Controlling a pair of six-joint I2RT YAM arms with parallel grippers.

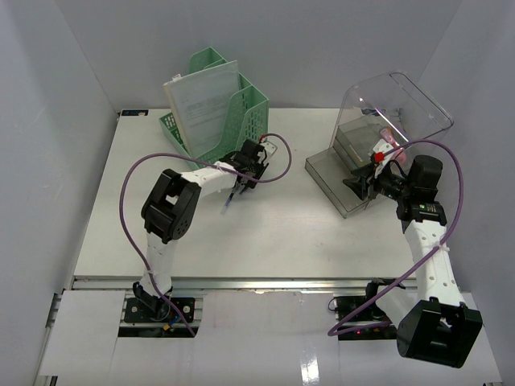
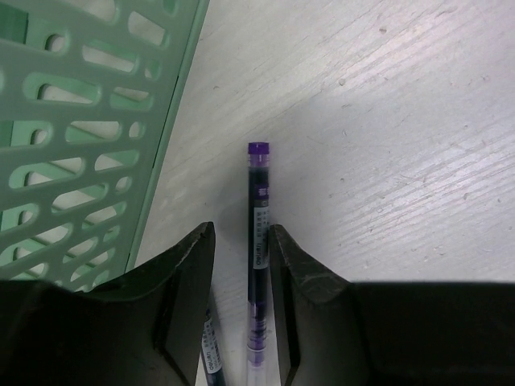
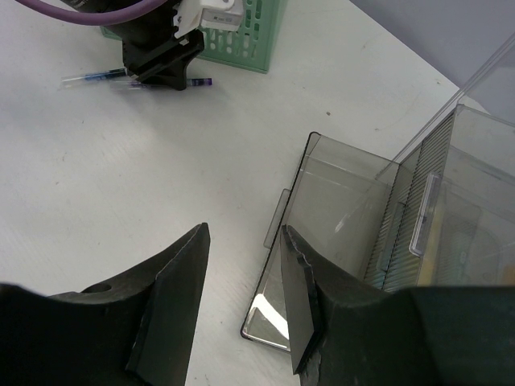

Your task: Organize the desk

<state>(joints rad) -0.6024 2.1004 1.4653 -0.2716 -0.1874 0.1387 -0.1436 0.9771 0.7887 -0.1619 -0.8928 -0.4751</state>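
The white desk (image 1: 282,233) holds two pens next to the green file rack (image 1: 233,121). My left gripper (image 1: 244,178) is down at the desk beside the rack's front corner. In the left wrist view it (image 2: 241,233) is open, its jaws straddling a purple pen (image 2: 257,209) that lies flat on the desk. A second, blue pen (image 2: 211,354) lies partly under the left finger. Both pens (image 1: 228,203) show in the top view. My right gripper (image 1: 366,178) is open and empty, held above the near edge of the clear box (image 1: 346,173).
The green rack (image 2: 72,137) holds a white booklet (image 1: 205,100) and stands just left of the left fingers. The clear box has its lid (image 1: 394,108) raised, with a tray inside (image 3: 475,201). Grey walls enclose the desk. A purple cable loops from each arm.
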